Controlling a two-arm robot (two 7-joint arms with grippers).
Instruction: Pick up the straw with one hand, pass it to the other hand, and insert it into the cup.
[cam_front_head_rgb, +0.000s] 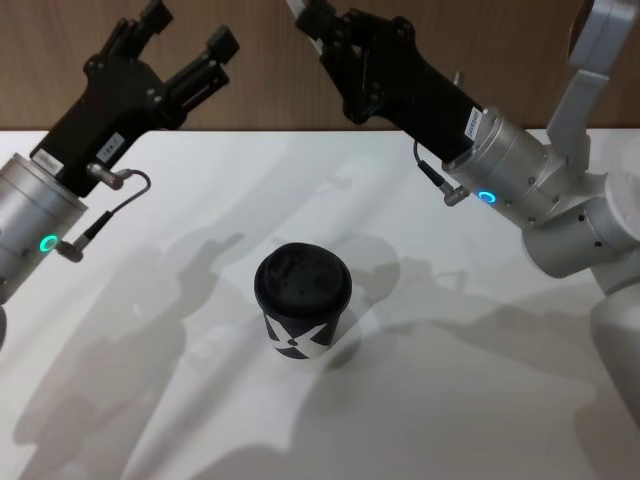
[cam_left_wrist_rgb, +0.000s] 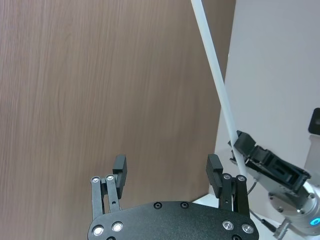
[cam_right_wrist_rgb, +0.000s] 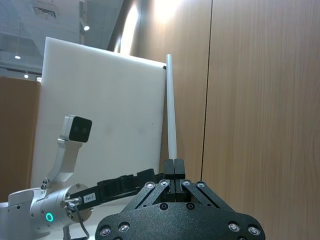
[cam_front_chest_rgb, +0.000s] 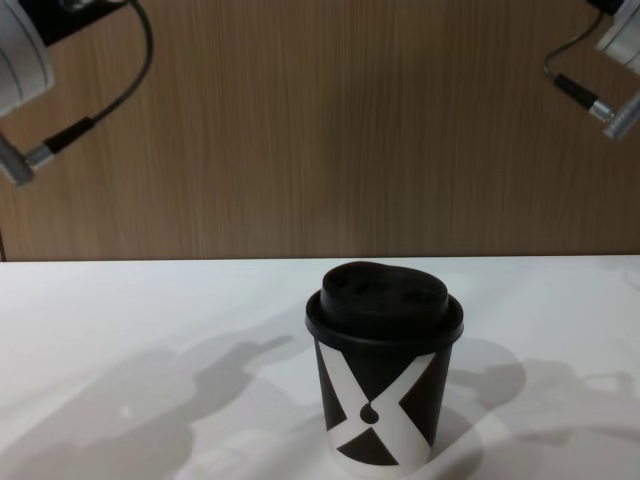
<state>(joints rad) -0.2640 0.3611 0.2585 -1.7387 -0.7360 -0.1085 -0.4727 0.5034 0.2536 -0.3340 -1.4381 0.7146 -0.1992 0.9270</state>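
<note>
The cup (cam_front_head_rgb: 302, 303), black with a white X pattern and a black domed lid, stands upright in the middle of the white table (cam_front_head_rgb: 500, 400); the chest view shows the cup (cam_front_chest_rgb: 385, 390) from the side. My right gripper (cam_right_wrist_rgb: 173, 166) is shut on the low end of the white straw (cam_right_wrist_rgb: 171, 110), which stands straight out from its fingers. In the head view the right gripper (cam_front_head_rgb: 306, 14) is raised above the table's far edge, behind the cup. My left gripper (cam_front_head_rgb: 185, 38) is raised at the far left, open and holding nothing. The left wrist view shows the left gripper (cam_left_wrist_rgb: 167, 172) with the straw (cam_left_wrist_rgb: 217, 80) beyond it to one side.
A wooden wall (cam_front_chest_rgb: 330, 130) runs behind the table. The cup is the one object on the tabletop (cam_front_chest_rgb: 150, 300). A white panel (cam_right_wrist_rgb: 100, 115) leans against the wall in the right wrist view. Both forearms hang high over the table's far corners.
</note>
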